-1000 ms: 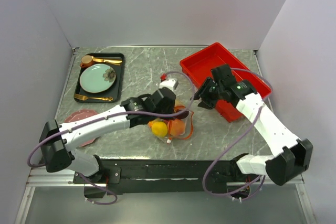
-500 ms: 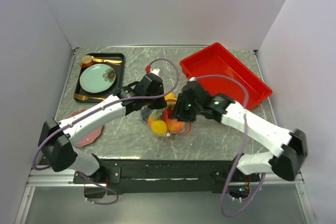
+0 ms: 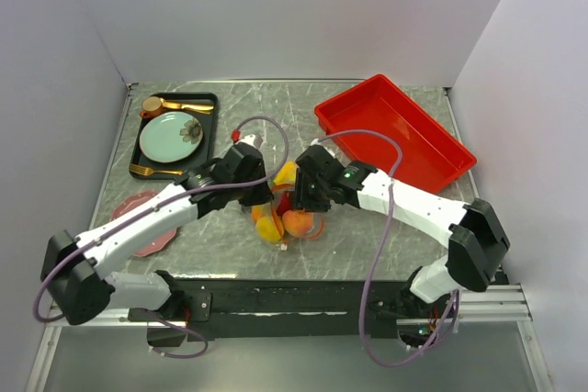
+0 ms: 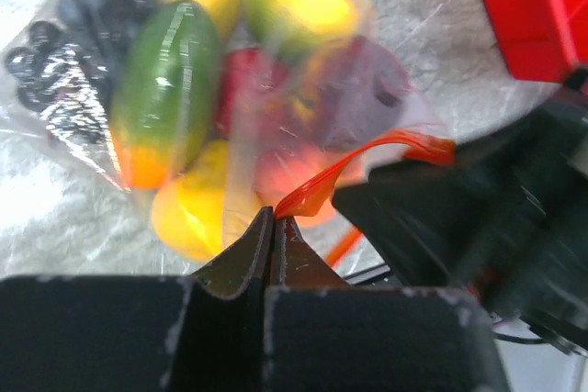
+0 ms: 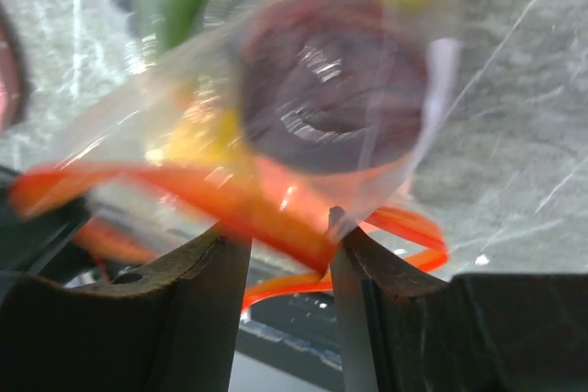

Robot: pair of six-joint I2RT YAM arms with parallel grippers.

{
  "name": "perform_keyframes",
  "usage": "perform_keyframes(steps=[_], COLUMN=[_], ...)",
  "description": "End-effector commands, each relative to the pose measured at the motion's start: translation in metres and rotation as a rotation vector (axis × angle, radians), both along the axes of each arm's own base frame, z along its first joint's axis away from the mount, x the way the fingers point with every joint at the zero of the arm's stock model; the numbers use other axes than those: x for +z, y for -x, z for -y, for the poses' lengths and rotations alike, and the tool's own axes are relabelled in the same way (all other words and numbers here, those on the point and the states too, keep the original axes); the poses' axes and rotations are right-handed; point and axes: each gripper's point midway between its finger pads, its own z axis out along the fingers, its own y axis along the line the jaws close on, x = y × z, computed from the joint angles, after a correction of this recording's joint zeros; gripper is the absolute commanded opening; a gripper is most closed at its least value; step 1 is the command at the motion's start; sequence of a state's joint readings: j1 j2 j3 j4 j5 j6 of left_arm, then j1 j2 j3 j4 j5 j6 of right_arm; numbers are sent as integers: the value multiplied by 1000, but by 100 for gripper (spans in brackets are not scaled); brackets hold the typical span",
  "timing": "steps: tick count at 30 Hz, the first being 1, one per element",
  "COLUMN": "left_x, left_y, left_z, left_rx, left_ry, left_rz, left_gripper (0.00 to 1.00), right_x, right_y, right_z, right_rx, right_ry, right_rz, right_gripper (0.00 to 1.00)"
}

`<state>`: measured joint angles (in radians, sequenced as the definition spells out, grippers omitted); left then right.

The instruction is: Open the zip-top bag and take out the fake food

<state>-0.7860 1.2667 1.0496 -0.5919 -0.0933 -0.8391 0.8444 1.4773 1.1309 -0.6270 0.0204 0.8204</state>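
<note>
In the left wrist view, your left end effector (image 4: 274, 224) is closed and pinches the orange-red zip strip (image 4: 367, 153) of the zip-top bag (image 4: 73, 107) right at its tips. The fake food (image 4: 165, 80) is all inside the bag: green, yellow, red and dark purple pieces press against the clear plastic. The grip is only on the very edge, so a strong pull can make the strip slip out.

In the right wrist view, the right end effector (image 5: 289, 227) has its jaws apart, and the strip passes between them without being pinched. The picture is blurred, so I cannot tell if a finger touches the strip. If you close it here, it may catch both sides of the mouth together, and then the bag will not open.

In the top view, the bag is between the two arms, near the front of the surface (image 3: 386, 218); the red tray (image 3: 404, 135) stands farther back on the right. If the arms pull apart too fast, the thin plastic can tear, or the pieces can fall out and roll off the front edge.
</note>
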Motion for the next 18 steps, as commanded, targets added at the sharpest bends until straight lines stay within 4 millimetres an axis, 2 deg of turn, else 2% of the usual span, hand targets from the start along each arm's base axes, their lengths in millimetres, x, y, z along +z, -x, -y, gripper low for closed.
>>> perform_keyframes(steps=[1, 4, 5, 6, 9, 11, 12, 13, 18], left_x=[19, 26, 25, 23, 10, 3, 0, -1, -16], left_y=[7, 10, 10, 11, 10, 8, 4, 2, -13], left_z=[-11, -14, -16, -17, -14, -11, -8, -6, -5], left_rx=[44, 47, 55, 56, 56, 54, 55, 52, 67], left_ry=[51, 63, 60, 50, 43, 41, 44, 39, -36], left_rz=[25, 35, 35, 29, 5, 0, 2, 4, 10], left_gripper=[1, 1, 1, 1, 1, 1, 1, 1, 1], right_x=[6, 5, 11, 7, 11, 4, 9, 0, -1], right_y=[-31, -41, -45, -47, -51, -46, -45, -39, -26], right_z=[-19, -35, -40, -42, -45, -41, -41, -36, -43], right_rx=[23, 58, 73, 82, 92, 104, 105, 111, 161], right_ry=[7, -3, -11, 3, 10, 15, -6, 2, -77], right_rz=[88, 98, 109, 103, 116, 108, 124, 109, 130], right_gripper=[44, 44, 44, 45, 49, 53, 54, 54, 56])
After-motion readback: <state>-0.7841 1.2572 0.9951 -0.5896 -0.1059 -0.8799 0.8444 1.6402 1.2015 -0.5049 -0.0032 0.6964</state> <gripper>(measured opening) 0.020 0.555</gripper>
